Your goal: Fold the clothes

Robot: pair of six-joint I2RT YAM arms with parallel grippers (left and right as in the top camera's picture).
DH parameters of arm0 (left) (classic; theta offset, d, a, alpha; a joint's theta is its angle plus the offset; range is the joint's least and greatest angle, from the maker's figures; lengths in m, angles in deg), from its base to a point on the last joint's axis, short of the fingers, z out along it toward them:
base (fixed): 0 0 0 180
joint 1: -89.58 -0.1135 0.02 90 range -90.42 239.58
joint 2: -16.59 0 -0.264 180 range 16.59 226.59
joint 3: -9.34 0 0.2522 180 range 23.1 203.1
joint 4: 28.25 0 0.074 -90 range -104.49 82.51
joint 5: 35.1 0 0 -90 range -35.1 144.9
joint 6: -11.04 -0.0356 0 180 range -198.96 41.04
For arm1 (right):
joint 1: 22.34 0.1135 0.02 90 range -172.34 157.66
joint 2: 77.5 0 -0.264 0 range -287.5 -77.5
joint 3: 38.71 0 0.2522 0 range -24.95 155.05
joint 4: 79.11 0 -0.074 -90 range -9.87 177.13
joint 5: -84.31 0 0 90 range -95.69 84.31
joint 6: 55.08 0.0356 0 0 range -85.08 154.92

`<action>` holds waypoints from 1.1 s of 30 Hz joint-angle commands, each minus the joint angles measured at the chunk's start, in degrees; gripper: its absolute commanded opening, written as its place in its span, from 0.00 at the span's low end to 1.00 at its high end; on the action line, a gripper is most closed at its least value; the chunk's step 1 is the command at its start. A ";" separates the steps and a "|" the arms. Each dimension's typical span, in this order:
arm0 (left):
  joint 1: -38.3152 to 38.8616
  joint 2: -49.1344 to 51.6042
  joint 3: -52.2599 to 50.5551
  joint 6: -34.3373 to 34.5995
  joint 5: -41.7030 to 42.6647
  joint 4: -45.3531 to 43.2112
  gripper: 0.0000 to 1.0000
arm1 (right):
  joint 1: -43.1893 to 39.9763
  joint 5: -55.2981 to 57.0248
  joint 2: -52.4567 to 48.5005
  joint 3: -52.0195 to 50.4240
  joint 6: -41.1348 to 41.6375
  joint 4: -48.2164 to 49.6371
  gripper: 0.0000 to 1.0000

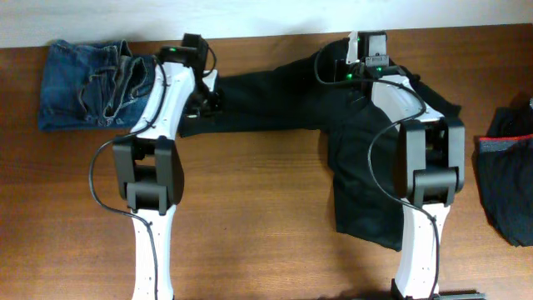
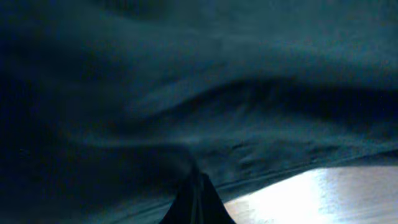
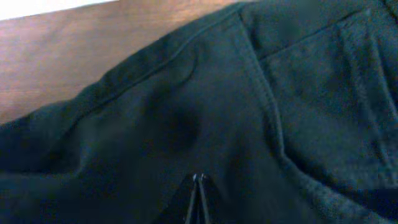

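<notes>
The clothes at hand are black trousers (image 1: 275,104), spread across the table with one leg running left and the other hanging toward the front (image 1: 366,200). My left gripper (image 1: 208,98) sits at the end of the left leg. In the left wrist view its fingertips (image 2: 198,186) meet in a point, shut on a bunched fold of the dark fabric (image 2: 186,93). My right gripper (image 1: 354,71) is at the waist end near the back edge. In the right wrist view its tips (image 3: 199,179) are pinched together on the cloth beside a pocket seam (image 3: 267,93).
Faded blue jeans (image 1: 92,83) lie folded at the back left. A dark garment with a reddish band (image 1: 508,167) lies at the right edge. Bare wooden table (image 1: 266,217) shows between the arms, and the far edge meets a white wall.
</notes>
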 commanded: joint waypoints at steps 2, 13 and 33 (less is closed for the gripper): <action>0.39 -0.81 -1.64 1.07 0.44 -3.19 0.01 | -0.48 0.11 -3.85 0.35 1.95 4.20 0.08; 0.44 -0.59 -4.46 1.05 -3.52 -3.98 0.01 | -3.78 8.20 -7.32 0.35 6.08 6.99 0.07; 0.02 -0.44 -9.55 0.22 -12.70 -9.11 0.07 | -9.14 22.71 -8.55 0.35 10.12 0.42 0.04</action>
